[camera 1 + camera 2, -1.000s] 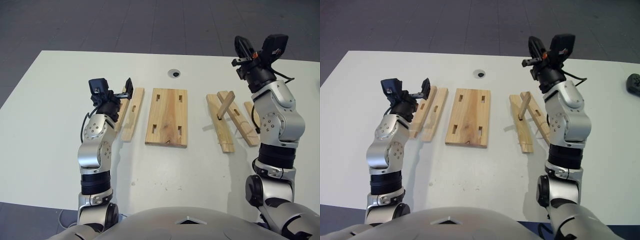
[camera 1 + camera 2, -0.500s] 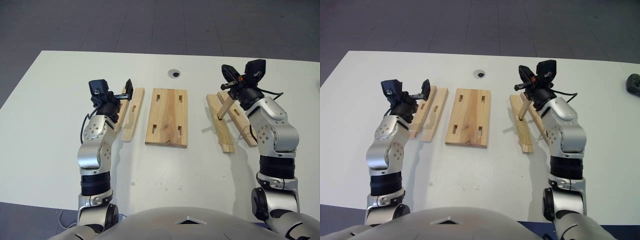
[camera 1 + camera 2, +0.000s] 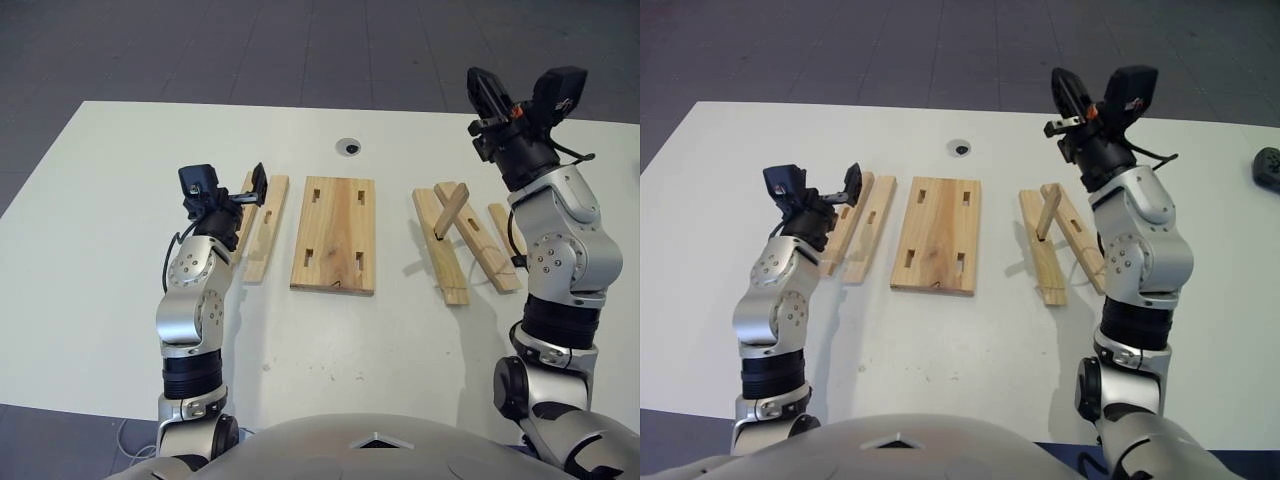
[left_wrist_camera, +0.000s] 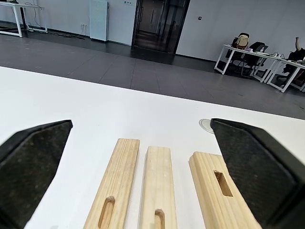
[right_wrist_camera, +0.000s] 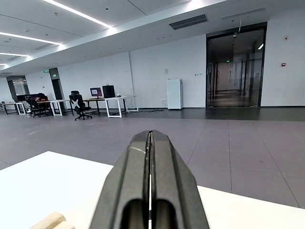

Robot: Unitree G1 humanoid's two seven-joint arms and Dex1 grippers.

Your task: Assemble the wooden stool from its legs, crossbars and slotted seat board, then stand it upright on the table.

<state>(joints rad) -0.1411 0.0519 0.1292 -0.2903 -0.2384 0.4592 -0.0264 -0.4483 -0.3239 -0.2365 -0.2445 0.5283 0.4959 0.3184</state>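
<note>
The slotted seat board [image 3: 334,233] lies flat in the middle of the white table [image 3: 120,200]. Two slotted wooden legs [image 3: 265,228] lie side by side to its left. My left gripper [image 3: 246,192] hovers low over their far ends, open, with nothing between the fingers [image 4: 248,157]; the wrist view looks along the legs [image 4: 156,186]. Right of the board lie several more wooden bars [image 3: 440,250], one short crossbar [image 3: 449,209] propped at a slant across them. My right gripper [image 3: 483,92] is raised above and beyond those bars, shut and holding nothing, its fingers [image 5: 164,191] pressed together.
A round cable hole [image 3: 348,146] sits in the table behind the seat board. A dark object [image 3: 1268,168] rests at the table's far right edge. Bare tabletop stretches along the near side and the far left.
Half a second ago my right gripper was down at the slanted crossbar; it has risen again with nothing in it. The bars look unmoved. My left arm has barely shifted.
</note>
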